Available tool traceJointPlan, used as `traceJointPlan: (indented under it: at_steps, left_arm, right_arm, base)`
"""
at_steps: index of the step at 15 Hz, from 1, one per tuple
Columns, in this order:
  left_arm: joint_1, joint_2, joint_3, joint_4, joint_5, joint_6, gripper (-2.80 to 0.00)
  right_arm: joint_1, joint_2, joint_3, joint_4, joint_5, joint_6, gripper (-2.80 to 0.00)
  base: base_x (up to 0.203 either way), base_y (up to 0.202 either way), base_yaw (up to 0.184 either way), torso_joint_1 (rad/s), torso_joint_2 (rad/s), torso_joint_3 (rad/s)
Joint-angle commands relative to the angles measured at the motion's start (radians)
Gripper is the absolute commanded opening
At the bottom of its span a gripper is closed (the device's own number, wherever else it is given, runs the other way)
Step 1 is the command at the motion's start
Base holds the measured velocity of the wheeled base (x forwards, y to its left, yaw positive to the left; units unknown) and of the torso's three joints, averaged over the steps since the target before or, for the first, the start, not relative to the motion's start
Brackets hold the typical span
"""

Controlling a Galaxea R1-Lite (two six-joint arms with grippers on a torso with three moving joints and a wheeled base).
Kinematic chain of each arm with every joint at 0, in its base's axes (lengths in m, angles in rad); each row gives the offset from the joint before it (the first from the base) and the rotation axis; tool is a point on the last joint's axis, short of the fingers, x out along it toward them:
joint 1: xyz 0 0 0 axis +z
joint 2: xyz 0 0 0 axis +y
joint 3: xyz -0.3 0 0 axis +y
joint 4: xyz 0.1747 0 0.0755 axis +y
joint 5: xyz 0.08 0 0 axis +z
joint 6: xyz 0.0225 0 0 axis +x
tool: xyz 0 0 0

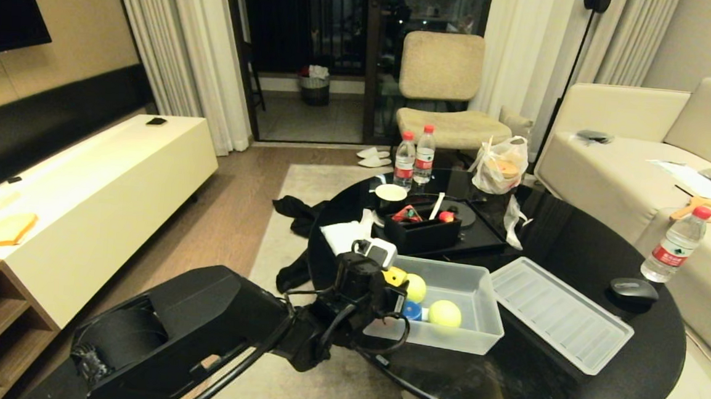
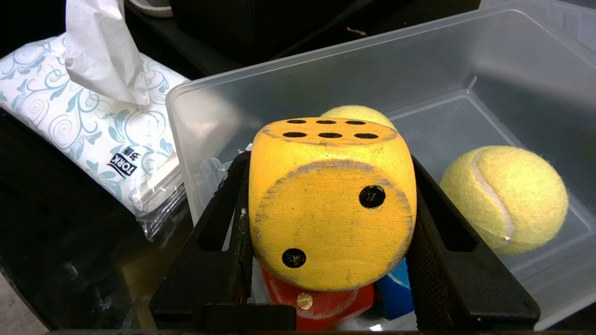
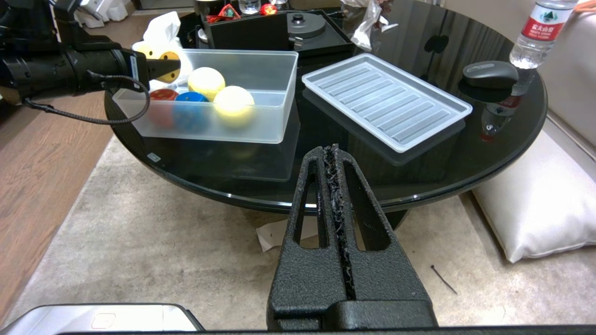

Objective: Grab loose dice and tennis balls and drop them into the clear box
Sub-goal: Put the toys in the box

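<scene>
Black glass forms the round low table [image 1: 567, 373], which carries a clear frosted plastic box [image 1: 478, 306] near its left front edge. Beside the box on the right lies its ribbed translucent lid [image 1: 561, 314], flat on the glass. Behind the box's left end sits a patterned white tissue pack [image 2: 88, 125]. Inside the box rest two fuzzy yellow-green tennis balls [image 1: 445, 313], one toward the back, one nearer the front, with a red die [image 3: 163, 95] and a blue die [image 3: 191, 97] at the left end. The left gripper [image 2: 331, 209] hangs over that left end, its fingers clamped on either side of a worn yellow wooden die with black pips [image 2: 331, 200], held above the red and blue ones. The right gripper [image 3: 336, 186] is parked below the table's front edge, over the beige rug, fingers pressed together.
</scene>
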Motion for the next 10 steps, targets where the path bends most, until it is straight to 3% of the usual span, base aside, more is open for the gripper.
traceJointPlan:
  at_steps: [1, 3, 8, 10]
  left_arm:
    - [0.000, 0.003, -0.014, -0.003, 0.003, 0.004, -2.80]
    - [0.000, 0.004, -0.032, 0.001, 0.004, 0.011, -2.80]
    - [0.000, 0.026, -0.034, 0.012, 0.004, 0.098, -2.80]
    - [0.002, 0.023, -0.030, 0.043, 0.004, 0.099, -2.80]
  right_arm:
    - [0.000, 0.002, 0.000, 0.000, 0.000, 0.000, -2.80]
    - [0.000, 0.000, 0.000, 0.000, 0.000, 0.000, -2.80]
    - [0.000, 0.002, 0.000, 0.000, 0.000, 0.000, -2.80]
    - [0.000, 0.001, 0.000, 0.000, 0.000, 0.000, -2.80]
  base:
    - [0.000, 0.000, 0.000, 0.000, 0.00, 0.000]
    - [0.000, 0.000, 0.000, 0.000, 0.00, 0.000]
    - [0.000, 0.000, 0.000, 0.000, 0.00, 0.000]
    - [0.000, 0.000, 0.000, 0.000, 0.00, 0.000]
